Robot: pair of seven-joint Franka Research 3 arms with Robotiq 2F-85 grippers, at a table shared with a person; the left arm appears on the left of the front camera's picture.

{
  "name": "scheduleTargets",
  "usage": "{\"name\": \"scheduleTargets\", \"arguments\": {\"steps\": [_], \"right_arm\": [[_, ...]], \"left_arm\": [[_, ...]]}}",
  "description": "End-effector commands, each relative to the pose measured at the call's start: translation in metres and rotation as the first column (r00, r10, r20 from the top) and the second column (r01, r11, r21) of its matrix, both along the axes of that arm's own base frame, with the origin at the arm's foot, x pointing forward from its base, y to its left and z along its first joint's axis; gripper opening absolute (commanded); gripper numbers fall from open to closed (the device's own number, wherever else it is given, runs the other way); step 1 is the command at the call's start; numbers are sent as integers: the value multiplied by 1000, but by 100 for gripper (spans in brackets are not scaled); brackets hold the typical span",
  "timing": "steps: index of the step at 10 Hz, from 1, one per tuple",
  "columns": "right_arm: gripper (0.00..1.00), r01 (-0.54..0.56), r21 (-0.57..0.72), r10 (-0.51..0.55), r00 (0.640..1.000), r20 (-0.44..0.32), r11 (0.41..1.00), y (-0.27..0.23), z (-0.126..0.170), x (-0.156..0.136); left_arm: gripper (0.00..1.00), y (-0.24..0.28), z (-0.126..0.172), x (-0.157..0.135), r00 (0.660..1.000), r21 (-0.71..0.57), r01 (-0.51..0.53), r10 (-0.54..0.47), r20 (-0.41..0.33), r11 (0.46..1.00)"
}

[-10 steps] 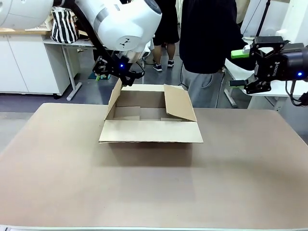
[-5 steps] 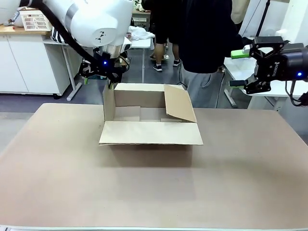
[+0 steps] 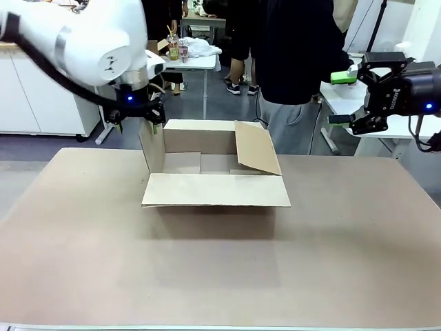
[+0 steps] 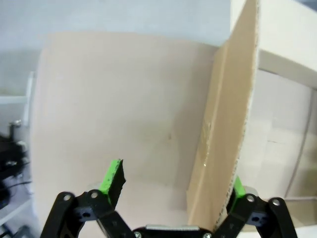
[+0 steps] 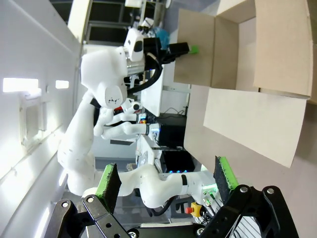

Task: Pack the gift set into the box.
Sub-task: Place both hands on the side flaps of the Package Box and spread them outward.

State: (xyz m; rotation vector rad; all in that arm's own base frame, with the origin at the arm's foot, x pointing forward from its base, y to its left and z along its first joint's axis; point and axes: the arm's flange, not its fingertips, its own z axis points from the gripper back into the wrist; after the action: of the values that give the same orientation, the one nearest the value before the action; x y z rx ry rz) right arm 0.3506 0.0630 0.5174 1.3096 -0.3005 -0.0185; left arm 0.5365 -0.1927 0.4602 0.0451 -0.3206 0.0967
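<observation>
While your left gripper [image 3: 135, 118] hangs at the top edge of the box's [image 3: 215, 181] left flap [image 3: 153, 148], its jaws stand wide apart and have hold of nothing. That flap stands upright. In the left wrist view you see it edge-on between the two fingers. It runs close against one green pad [image 4: 238, 184], though you cannot tell whether they touch, and it lies well apart from the other pad [image 4: 113, 174].

The box stands open in front of you on the table [image 3: 103, 262]. More bare tabletop shows on the box's near side than behind it, and about as much to its left as to its right. Its near flap [image 3: 215, 189] is folded out flat toward you, and its right flap [image 3: 256, 148] stands up at a slant.

Your right gripper [image 3: 339, 98] is held up well off to the right of the box, higher than its flaps. Its jaws are also fully spread, with nothing between them. In the right wrist view the box lies ahead of those open fingers [image 5: 110, 181], well apart from them, with the left arm [image 5: 114, 89] at the box's far side.

A person [image 3: 296, 55] in a dark top and grey trousers stands just behind the box, toward its right rear corner.
</observation>
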Motion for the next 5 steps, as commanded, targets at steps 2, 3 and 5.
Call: {"name": "scheduleTargets", "arguments": {"steps": [2, 3, 5], "right_arm": [[100, -1, 23, 0, 1000, 30, 1000, 3, 0, 3], [100, -1, 23, 0, 1000, 30, 1000, 3, 0, 3], [100, -1, 23, 0, 1000, 30, 1000, 3, 0, 3]], "left_arm": [[100, 54, -4, -23, 998, -214, 62, -63, 5, 975], [100, 65, -5, -27, 997, -254, 71, -69, 15, 964], [100, 86, -14, -31, 999, -275, 41, -43, -1, 961]]}}
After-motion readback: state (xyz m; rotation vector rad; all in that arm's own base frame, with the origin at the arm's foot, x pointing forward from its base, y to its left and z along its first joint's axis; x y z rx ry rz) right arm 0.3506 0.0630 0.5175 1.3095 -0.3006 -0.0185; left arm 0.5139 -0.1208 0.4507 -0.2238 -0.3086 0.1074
